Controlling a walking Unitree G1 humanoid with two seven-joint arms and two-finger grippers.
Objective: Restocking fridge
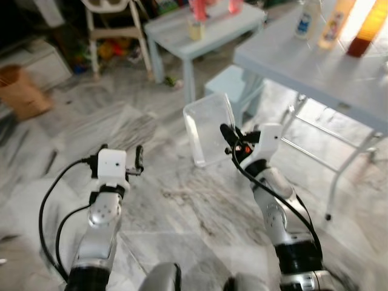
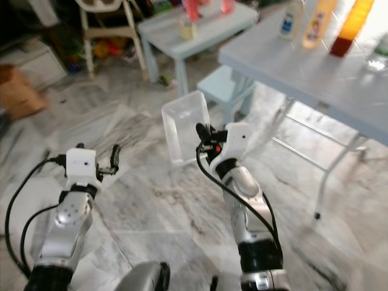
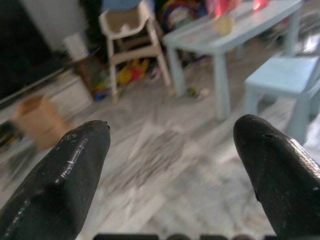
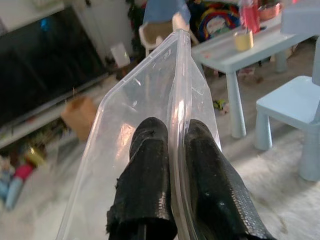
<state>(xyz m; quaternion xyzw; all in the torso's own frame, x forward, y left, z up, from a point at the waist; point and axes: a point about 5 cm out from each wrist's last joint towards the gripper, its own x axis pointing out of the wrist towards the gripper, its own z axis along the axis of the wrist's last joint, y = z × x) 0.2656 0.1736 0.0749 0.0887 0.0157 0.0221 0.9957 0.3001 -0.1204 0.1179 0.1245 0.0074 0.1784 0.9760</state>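
**Clear bin carried across the marble floor**

The right gripper (image 4: 172,200) was clamped on the rim of a clear plastic container (image 1: 207,128), one black finger inside the wall and one outside, with the thin edge pinched between them. The container hung empty and tilted in front of the robot, held off the marble floor (image 1: 182,212), its open side turned toward the left arm.

The left gripper (image 3: 172,165) held nothing — its two fingers (image 3: 65,175) stood wide apart, pointing out over the floor at about the same height as the other arm.

Ahead stood a small pale-blue table (image 1: 209,27) with a yellowish cup (image 1: 194,29) on it, a matching blue stool (image 1: 233,82) beside it, and a white high chair (image 1: 115,24) farther back. To the robot's right was a larger grey table (image 1: 303,66) carrying several bottles (image 1: 335,21) — blurred, their labels unreadable. A brown paper bag (image 1: 21,91) sat on the floor at the far left.
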